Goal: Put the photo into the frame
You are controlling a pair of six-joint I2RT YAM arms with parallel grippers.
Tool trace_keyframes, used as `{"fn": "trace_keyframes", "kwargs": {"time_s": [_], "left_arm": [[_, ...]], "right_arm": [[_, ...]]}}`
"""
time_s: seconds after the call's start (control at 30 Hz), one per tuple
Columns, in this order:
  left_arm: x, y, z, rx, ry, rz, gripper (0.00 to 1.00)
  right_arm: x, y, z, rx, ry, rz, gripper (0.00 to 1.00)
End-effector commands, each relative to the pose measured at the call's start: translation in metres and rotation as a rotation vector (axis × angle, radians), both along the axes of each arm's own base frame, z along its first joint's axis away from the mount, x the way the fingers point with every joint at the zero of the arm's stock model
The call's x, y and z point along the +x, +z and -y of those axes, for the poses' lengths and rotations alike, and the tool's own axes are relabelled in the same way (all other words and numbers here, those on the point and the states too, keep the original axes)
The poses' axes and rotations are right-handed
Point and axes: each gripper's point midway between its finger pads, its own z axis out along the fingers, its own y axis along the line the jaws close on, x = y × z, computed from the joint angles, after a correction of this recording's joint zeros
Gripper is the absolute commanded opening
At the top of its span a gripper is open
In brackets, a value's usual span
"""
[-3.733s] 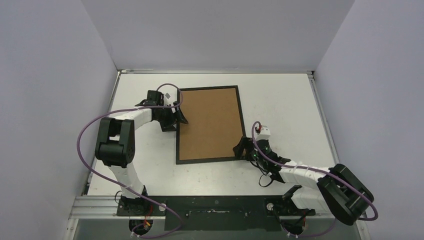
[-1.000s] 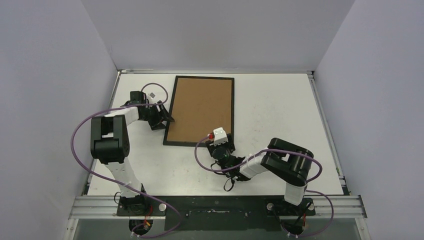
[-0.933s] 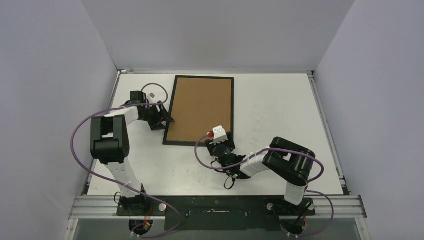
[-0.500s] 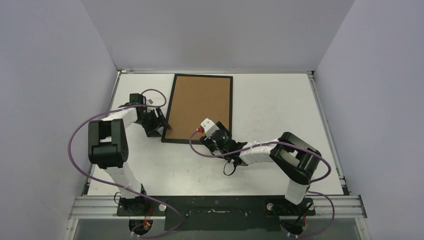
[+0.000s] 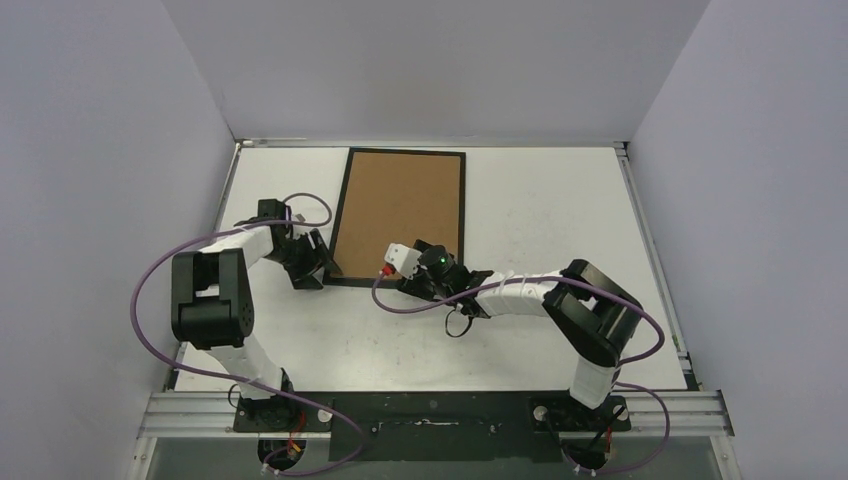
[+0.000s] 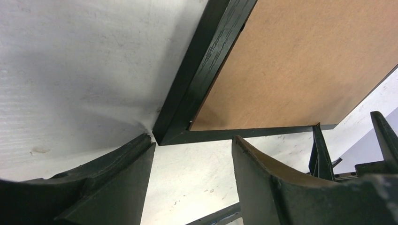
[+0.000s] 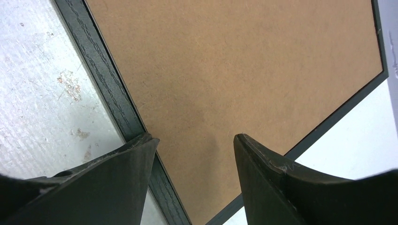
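The frame (image 5: 339, 215) lies flat on the white table, a thin black rectangle with brown cardboard backing (image 5: 400, 205) facing up. The photo is out of view. My left gripper (image 5: 320, 264) sits at the frame's near-left corner, open. In the left wrist view the frame (image 6: 205, 61) ends at that corner, one fingertip (image 6: 141, 145) touches it, and only bare table lies between the jaws of the left gripper (image 6: 192, 146). My right gripper (image 5: 404, 270) is at the frame's near edge, also open. In the right wrist view the right gripper (image 7: 195, 140) straddles the frame (image 7: 101, 70) rail and the backing (image 7: 234, 61), holding nothing.
Pale walls close in the table (image 5: 560, 220) on three sides. A metal rail (image 5: 430, 410) carrying both arm bases runs along the near edge. Purple cables loop beside each arm.
The right gripper has swept left along the frame's near edge. The left gripper has slid down the left rail to the near-left corner. The frame has moved left and back since the earliest frame.
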Motion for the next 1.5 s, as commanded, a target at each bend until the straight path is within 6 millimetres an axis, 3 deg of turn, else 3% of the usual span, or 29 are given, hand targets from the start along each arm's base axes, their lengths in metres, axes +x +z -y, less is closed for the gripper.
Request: {"fn": "trace_keyframes", "kwargs": {"time_s": [0.0, 0.17, 0.3, 0.37, 0.57, 0.73, 0.93, 1.17, 1.47], "left_arm": [[-0.007, 0.014, 0.004, -0.038, 0.009, 0.016, 0.59], [-0.017, 0.013, 0.008, -0.060, 0.036, 0.012, 0.52], [-0.018, 0.000, -0.003, 0.010, 0.095, 0.014, 0.43], [-0.008, -0.002, -0.007, 0.030, 0.146, 0.049, 0.39], [0.028, 0.014, -0.023, 0.094, 0.205, 0.196, 0.40], [0.037, 0.010, -0.032, 0.150, 0.202, 0.204, 0.34], [0.020, -0.011, -0.032, 0.192, 0.176, 0.130, 0.23], [-0.030, -0.031, -0.038, 0.270, 0.160, -0.052, 0.17], [-0.039, -0.038, -0.038, 0.271, 0.121, -0.096, 0.15]], "right_arm": [[-0.007, -0.035, 0.015, -0.161, 0.067, -0.042, 0.63], [0.004, -0.029, 0.011, -0.166, 0.057, 0.004, 0.62], [0.004, -0.026, 0.006, -0.138, 0.060, 0.003, 0.61], [0.004, -0.025, 0.005, -0.126, 0.058, 0.003, 0.61], [0.002, -0.027, 0.009, -0.126, 0.051, -0.002, 0.61], [0.000, -0.029, 0.009, -0.112, 0.042, -0.006, 0.61], [0.000, -0.029, 0.009, -0.101, 0.034, -0.002, 0.61], [0.010, -0.025, 0.009, -0.109, 0.028, 0.059, 0.61], [0.032, -0.010, 0.009, -0.098, -0.035, 0.217, 0.61]]}}
